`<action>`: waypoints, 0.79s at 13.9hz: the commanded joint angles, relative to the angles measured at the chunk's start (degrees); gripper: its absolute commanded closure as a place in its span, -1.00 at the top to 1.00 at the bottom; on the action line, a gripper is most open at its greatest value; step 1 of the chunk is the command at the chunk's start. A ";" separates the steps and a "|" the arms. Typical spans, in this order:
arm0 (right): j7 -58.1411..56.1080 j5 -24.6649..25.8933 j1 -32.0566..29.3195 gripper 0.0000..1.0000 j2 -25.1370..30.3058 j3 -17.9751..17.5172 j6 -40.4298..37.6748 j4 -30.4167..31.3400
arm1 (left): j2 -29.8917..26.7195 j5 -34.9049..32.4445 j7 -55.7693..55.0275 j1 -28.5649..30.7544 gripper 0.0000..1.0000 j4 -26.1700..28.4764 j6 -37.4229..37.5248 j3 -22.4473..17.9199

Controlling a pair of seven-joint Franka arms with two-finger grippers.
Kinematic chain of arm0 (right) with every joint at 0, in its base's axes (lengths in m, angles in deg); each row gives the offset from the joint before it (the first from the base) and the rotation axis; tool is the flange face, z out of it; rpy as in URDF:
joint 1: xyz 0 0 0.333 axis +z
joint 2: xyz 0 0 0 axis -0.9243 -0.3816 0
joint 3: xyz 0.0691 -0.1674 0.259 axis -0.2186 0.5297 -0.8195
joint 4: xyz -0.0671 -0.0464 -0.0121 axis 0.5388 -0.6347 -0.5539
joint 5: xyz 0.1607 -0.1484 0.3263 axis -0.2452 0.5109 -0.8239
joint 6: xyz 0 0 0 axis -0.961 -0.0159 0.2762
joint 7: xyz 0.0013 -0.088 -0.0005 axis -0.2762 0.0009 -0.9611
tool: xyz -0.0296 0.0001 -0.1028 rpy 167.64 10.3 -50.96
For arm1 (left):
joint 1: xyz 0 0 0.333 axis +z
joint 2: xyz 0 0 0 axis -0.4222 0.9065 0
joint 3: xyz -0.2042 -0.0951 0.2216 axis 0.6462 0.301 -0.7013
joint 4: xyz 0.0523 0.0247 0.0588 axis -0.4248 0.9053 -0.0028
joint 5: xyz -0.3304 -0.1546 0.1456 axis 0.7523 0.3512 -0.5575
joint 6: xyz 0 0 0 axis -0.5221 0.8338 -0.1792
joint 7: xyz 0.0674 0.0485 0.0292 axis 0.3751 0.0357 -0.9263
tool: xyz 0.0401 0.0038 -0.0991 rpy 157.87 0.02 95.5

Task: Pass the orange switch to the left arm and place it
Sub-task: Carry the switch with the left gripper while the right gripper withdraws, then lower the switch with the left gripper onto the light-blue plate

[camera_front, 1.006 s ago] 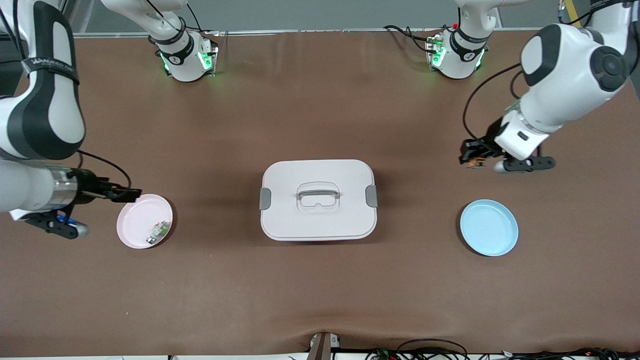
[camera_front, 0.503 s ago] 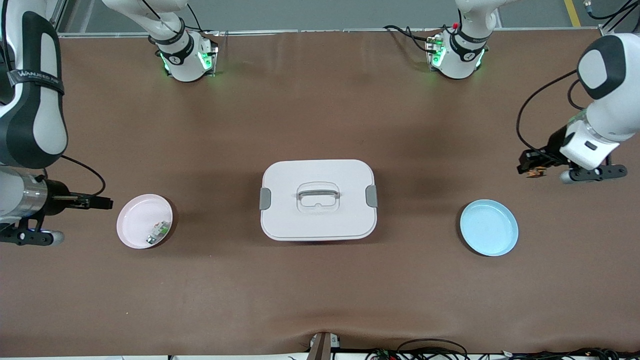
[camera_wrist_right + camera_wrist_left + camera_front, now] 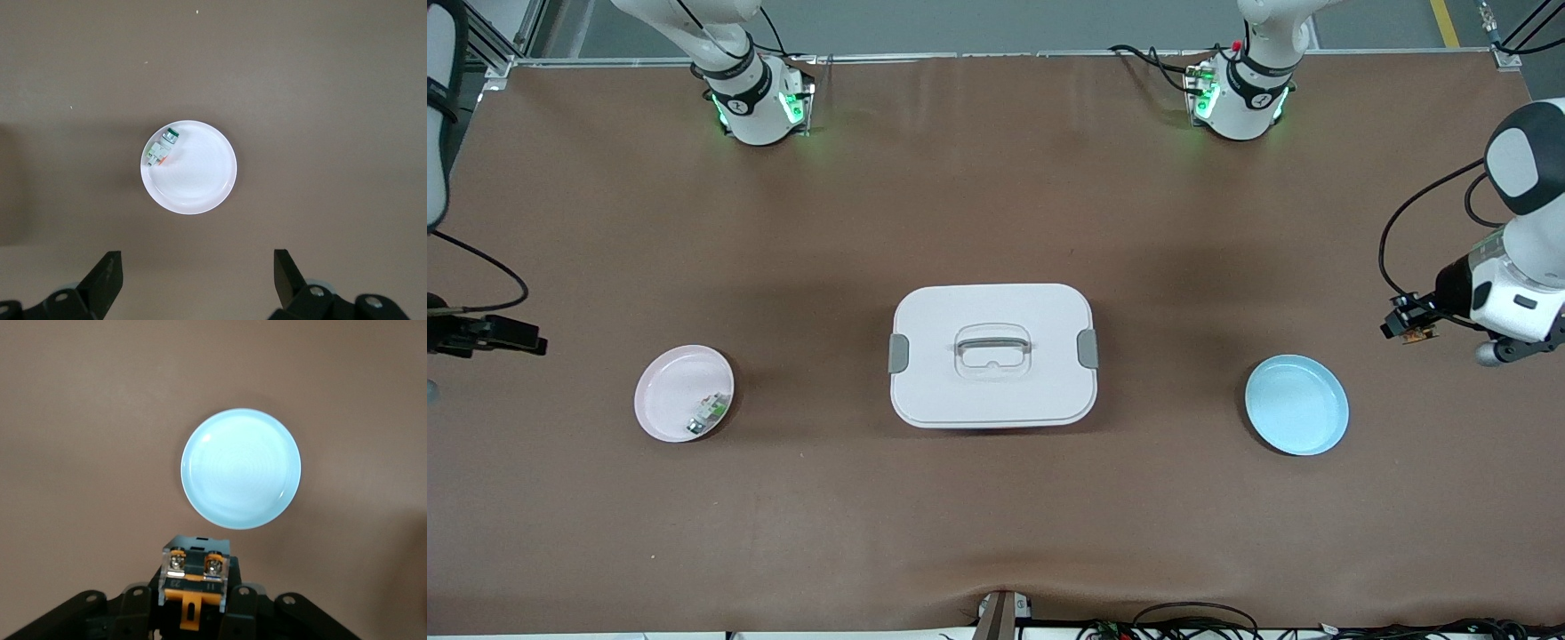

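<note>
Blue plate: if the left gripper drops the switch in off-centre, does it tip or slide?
Probably stays put: the blue plate looks shallow, wide and flat on the table. Its glossy surface may let the orange switch, held by the left gripper, skid. Light-looking plate could shift if nudged.

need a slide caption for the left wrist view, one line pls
Left gripper shut on the orange switch, up over the table with the blue plate lying empty.
</note>
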 commanded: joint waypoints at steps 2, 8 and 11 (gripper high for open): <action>0.07 0.98 -0.77 1.00 1.54 -1.16 -0.72 -0.22 | 3.21 -1.24 -16.94 0.26 -0.81 -4.30 0.93 0.57; 0.07 -0.07 -0.86 1.00 5.40 -1.25 -3.71 -3.30 | 8.39 -1.42 -40.16 -2.81 -0.81 -5.27 -3.54 0.57; -0.20 -0.60 -1.48 1.00 9.26 -1.25 -8.00 -0.07 | 12.78 -3.69 -44.85 -5.10 -0.81 -5.18 -5.31 0.49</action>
